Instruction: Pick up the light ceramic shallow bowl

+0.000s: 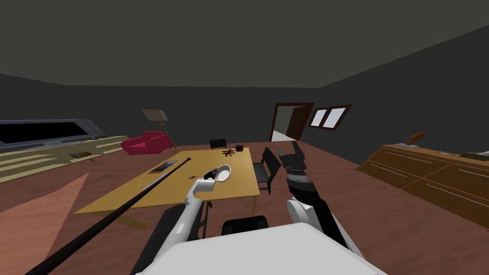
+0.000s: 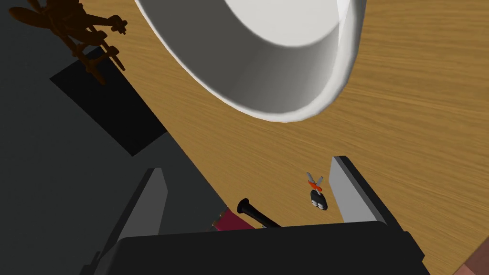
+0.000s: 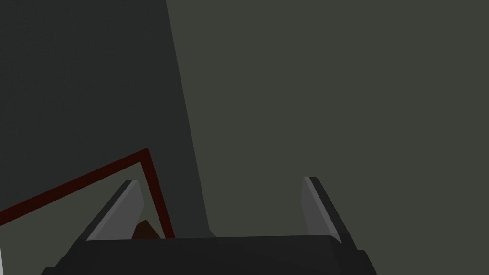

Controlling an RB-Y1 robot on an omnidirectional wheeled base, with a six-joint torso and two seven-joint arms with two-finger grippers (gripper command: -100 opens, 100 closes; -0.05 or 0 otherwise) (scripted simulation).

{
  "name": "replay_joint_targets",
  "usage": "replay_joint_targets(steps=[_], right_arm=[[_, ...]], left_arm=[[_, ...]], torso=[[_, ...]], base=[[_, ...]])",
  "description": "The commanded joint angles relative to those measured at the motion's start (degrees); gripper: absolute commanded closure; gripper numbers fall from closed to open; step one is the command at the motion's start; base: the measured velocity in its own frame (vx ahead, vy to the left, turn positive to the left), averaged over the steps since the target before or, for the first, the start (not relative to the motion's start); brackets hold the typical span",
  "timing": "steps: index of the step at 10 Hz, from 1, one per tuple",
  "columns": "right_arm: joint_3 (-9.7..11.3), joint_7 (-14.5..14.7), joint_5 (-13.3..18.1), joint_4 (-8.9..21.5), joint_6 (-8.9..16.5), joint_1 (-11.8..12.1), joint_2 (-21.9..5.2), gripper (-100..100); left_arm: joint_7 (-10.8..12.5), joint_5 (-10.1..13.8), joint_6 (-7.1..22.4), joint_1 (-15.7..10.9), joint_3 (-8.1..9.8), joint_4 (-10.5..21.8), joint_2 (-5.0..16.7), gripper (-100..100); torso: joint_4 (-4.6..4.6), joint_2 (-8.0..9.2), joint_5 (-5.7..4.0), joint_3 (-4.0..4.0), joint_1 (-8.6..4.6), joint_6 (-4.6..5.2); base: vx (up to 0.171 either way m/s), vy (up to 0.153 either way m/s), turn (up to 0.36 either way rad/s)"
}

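- Left gripper (image 2: 248,191) hovers low over the wooden table (image 2: 406,119), fingers spread and empty, apparently lining up a grasp.
- Small key fob (image 2: 317,195) lies on the table beside one finger.
- White shallow bowl (image 2: 267,57) rests on the table just beyond the fingertips, not yet between them.
- Right gripper (image 1: 289,149), fingers apart, is raised beside the table, probably kept clear.
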Motion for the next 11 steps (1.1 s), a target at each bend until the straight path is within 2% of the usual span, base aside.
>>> replay_joint_targets(steps=[1, 2, 3, 5, 6, 11], right_arm=[[0.0, 0.0, 0.0, 0.0, 0.0, 0.0, 0.0, 0], [0.0, 0.0, 0.0, 0.0, 0.0, 0.0, 0.0, 0], [0.0, 0.0, 0.0, 0.0, 0.0, 0.0, 0.0, 0], [0.0, 0.0, 0.0, 0.0, 0.0, 0.0, 0.0, 0], [0.0, 0.0, 0.0, 0.0, 0.0, 0.0, 0.0, 0], [0.0, 0.0, 0.0, 0.0, 0.0, 0.0, 0.0, 0]], left_arm=[[0.0, 0.2, 2.0, -0.8, 0.04, 1.5, 0.2, -100], [0.1, 0.1, 3.9, -1.9, 0.03, 3.3, 0.2, -100], [0.1, 0.1, 4.1, -1.9, 0.03, 3.3, 0.2, -100], [0.2, -0.1, 7.5, -4.0, 0.00, 6.6, 0.1, -100], [0.2, -0.1, 8.0, -4.0, 0.00, 6.6, 0.1, -100], [0.4, -0.5, 14.8, -7.6, -0.06, 12.4, -0.1, -100]], torso=[[0.00, 0.00, 0.00, 0.00, 0.00, 0.00], [0.00, 0.01, 0.00, 0.00, 0.01, -0.02], [0.00, 0.01, 0.00, 0.01, 0.02, -0.01], [0.00, 0.02, 0.00, 0.01, 0.02, -0.01], [0.00, 0.01, 0.00, 0.01, 0.01, -0.01], [0.00, 0.02, 0.00, 0.01, 0.02, -0.02]], base=[[0.011, -0.008, -0.019], [0.008, -0.007, -0.036], [0.006, -0.005, -0.023], [0.008, -0.008, -0.053], [0.008, -0.005, -0.017], [0.009, -0.006, -0.039]])
